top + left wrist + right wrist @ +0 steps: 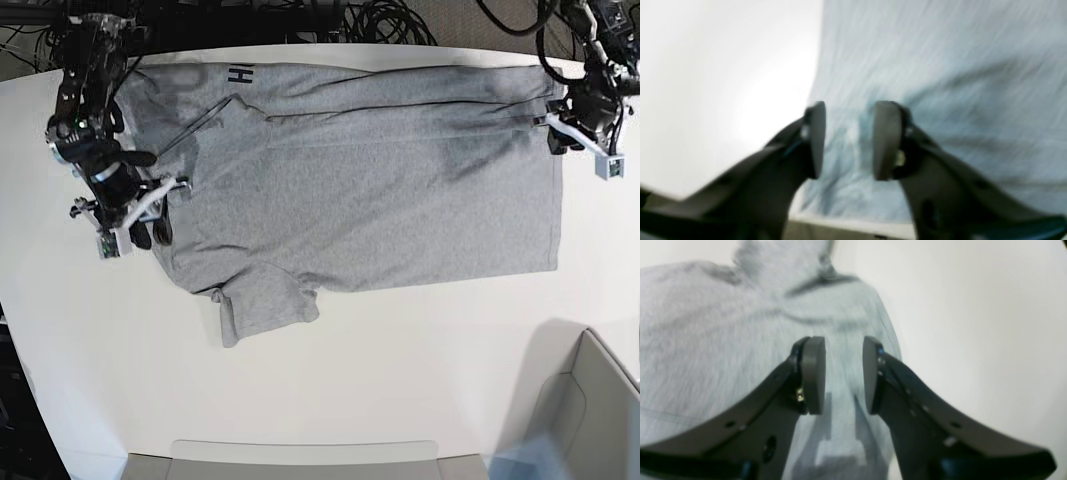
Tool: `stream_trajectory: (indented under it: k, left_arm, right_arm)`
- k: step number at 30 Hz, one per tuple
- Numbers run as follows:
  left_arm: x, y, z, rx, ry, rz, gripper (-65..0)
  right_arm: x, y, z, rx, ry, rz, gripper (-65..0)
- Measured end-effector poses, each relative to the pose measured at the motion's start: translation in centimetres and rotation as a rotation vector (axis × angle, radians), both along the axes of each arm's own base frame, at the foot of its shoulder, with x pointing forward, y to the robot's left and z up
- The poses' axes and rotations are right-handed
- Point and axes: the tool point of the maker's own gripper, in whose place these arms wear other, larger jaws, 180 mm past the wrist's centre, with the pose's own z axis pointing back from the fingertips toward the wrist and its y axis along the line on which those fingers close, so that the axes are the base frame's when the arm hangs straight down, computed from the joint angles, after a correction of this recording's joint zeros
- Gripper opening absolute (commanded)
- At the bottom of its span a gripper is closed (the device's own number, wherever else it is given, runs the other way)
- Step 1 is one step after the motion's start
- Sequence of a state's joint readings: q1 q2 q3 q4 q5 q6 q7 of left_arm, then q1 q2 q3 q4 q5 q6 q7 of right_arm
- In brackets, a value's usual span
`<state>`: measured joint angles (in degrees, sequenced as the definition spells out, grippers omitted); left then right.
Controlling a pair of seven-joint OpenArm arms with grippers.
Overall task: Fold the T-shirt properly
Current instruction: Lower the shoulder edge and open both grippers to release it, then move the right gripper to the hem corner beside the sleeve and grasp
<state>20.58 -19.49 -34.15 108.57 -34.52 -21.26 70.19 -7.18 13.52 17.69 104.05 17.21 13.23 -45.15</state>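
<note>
The heather light-grey T-shirt (pixel 380 190) lies spread sideways on the white table (pixel 400 370), plain side up. Its far edge is folded over and shows black lettering (pixel 238 75). One sleeve (pixel 265 305) sticks out toward the front. My right gripper (pixel 150 230) is partly open at the shirt's left edge. In the right wrist view (pixel 842 343) its jaws stand apart over the grey cloth (pixel 706 340). My left gripper (pixel 556 135) is partly open at the shirt's far right corner. In the blurred left wrist view (pixel 850 110) its jaws straddle cloth (pixel 940 66) near the shirt's edge.
A grey bin (pixel 590 400) stands at the front right corner. A flat grey tray edge (pixel 300 455) runs along the front. Black cables (pixel 380 20) lie beyond the table's far edge. Bare white table shows in front of the shirt.
</note>
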Motion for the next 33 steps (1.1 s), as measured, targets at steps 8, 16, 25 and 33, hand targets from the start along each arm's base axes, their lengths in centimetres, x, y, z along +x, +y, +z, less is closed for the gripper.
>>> stream_trajectory:
  k: [8,16,25,33]
  left_arm:
    - [1.8,-2.2,-0.1,-0.071,0.012,-0.010,-59.7]
    - [1.7,-2.5,-0.4,-0.084,0.013,-0.002,-59.7]
    - [1.8,-2.4,-0.3,-0.083,0.012,0.003,-59.7]
    - [1.8,-2.4,-0.3,-0.083,0.009,0.002,-59.7]
  right_arm:
    - [6.2,-3.1,-5.0,-0.054,0.146,-0.100,-46.8]
    - [4.8,-3.5,-8.2,-0.043,0.234,-0.112,-46.8]
    - [-2.2,-2.7,-9.5,-0.084,0.271,-0.075,-46.8]
    - [-4.1,-1.5,-6.9,-0.111,0.207,-0.037,-46.8]
